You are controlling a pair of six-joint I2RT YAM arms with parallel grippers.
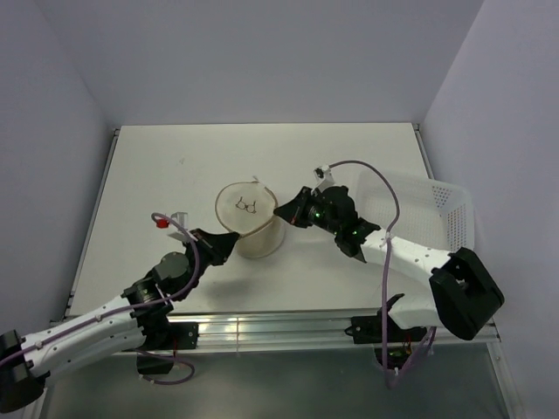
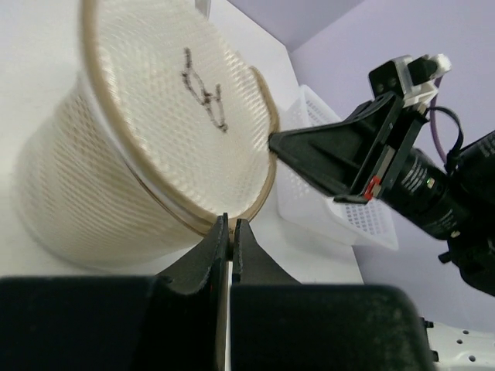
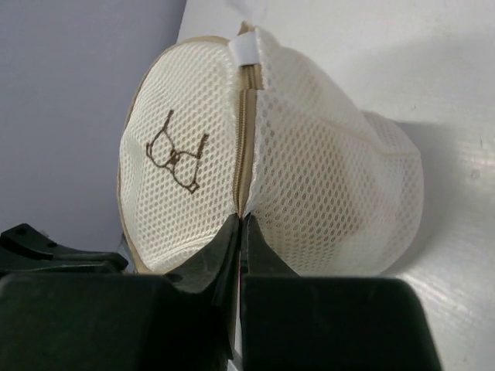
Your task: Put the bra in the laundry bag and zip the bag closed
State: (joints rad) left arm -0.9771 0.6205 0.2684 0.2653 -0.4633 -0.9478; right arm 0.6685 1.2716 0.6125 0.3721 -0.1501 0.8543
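Mid-worktop [image 1: 175, 166], a cream mesh bag [image 1: 251, 218], drum-shaped, round lid uppermost in the top view. On the lid, a small brown line drawing [image 3: 176, 158] of a bra. Tan trim around the lid's rim. Along the seam between lid and wall, a tan zip [image 3: 241, 139], with a white tab [image 3: 247, 48] at its far end in the right wrist view.

Left gripper [image 1: 229, 245] at the bag's near-left side, touching it. Jaws pressed together to a hairline slit, with the tips right on the tan rim below the lid. Pinched on the bag's edge there, as far as the left wrist view shows.

Right gripper [image 1: 281, 210] at the bag's right side, about a quarter of the way round the rim from the left one. Jaws likewise closed to a thin slit, tips meeting exactly on the zip line, with lid mesh to one side and wall mesh to the other. Clamped on that seam. Zip pull not seen, possibly hidden behind the tips.

Bag thus held between the two grippers, touched by both.

Bra itself not made out through the mesh in any view. Inside or not, cannot tell.

White perforated basket [image 1: 437, 209] at the worktop's right edge, behind the right arm, well apart from the bag
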